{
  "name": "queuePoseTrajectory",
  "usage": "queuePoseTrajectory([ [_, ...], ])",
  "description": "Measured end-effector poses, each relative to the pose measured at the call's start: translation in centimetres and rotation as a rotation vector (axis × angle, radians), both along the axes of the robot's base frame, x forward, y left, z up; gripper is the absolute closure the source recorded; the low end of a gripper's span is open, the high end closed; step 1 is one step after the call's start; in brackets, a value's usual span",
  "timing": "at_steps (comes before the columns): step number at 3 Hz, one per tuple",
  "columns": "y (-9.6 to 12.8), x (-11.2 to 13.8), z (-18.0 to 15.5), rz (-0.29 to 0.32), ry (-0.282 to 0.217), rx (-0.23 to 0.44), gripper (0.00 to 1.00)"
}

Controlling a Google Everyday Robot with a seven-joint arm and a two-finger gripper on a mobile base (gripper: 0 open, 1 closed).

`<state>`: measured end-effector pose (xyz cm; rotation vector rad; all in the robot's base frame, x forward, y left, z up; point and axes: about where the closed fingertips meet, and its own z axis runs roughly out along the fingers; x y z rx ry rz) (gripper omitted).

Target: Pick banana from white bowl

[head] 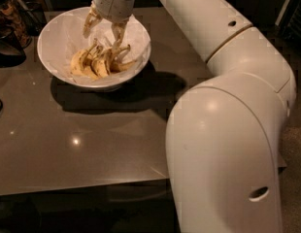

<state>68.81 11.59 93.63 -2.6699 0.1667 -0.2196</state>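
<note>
The white bowl (58,35) stands at the back left of the grey table, lined with white paper. A cluster of spotted yellow bananas (94,62) lies in its near half, stems pointing up and right; I cannot tell the one banana from the others. My gripper (103,33) hangs over the bowl just above the bananas, pointing down, its two fingers (117,33) spread apart and holding nothing. The arm comes in from the upper right.
A dark round vessel (7,47) and dark clutter stand left of the bowl at the table's edge. My large white arm housing (223,144) fills the right of the view. The glossy table (92,135) stretches in front of the bowl.
</note>
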Motion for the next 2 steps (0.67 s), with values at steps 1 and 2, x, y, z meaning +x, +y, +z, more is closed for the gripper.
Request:
queuePoseTrajectory([
  [1,0.0,0.0,-0.2,0.002,0.003,-0.004,0.48],
  [2,-0.1,-0.1,-1.3,0.008,0.025,-0.022,0.51],
])
